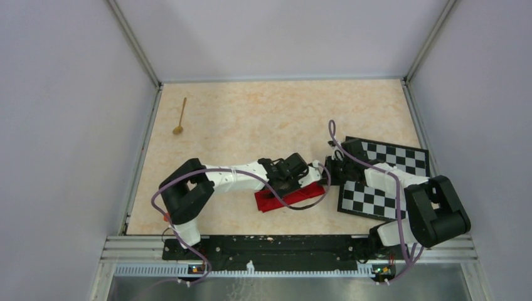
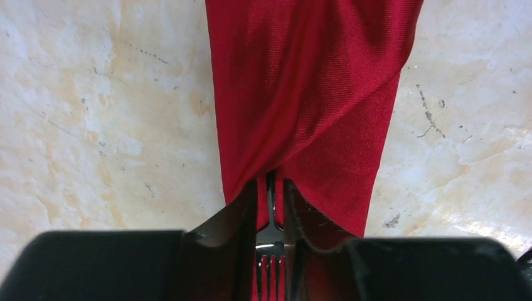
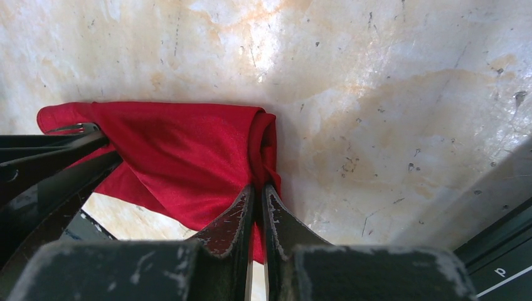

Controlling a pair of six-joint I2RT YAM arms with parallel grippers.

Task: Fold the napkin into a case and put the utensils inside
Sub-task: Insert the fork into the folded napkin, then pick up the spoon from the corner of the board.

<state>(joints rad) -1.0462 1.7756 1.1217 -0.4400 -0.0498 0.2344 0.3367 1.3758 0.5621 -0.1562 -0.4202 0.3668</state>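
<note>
The red napkin (image 1: 295,197) lies folded into a narrow case at the table's front centre. My left gripper (image 1: 293,173) is slightly open around a dark utensil (image 2: 270,241) that shows fork tines. Its handle runs into the fold of the red cloth (image 2: 307,94) between my fingertips (image 2: 270,188). My right gripper (image 1: 331,170) is shut on the rolled end of the case (image 3: 262,144), with cloth between its tips (image 3: 258,191). The left gripper's fingers (image 3: 50,166) show at the left of the right wrist view. The gold-coloured spoon (image 1: 180,119) lies alone at the far left.
The black-and-white chequered mat (image 1: 401,157) lies at the right, partly under my right arm. Grey walls and metal rails enclose the marbled table (image 1: 263,119). A purple cable loops over the case's front edge (image 1: 301,204).
</note>
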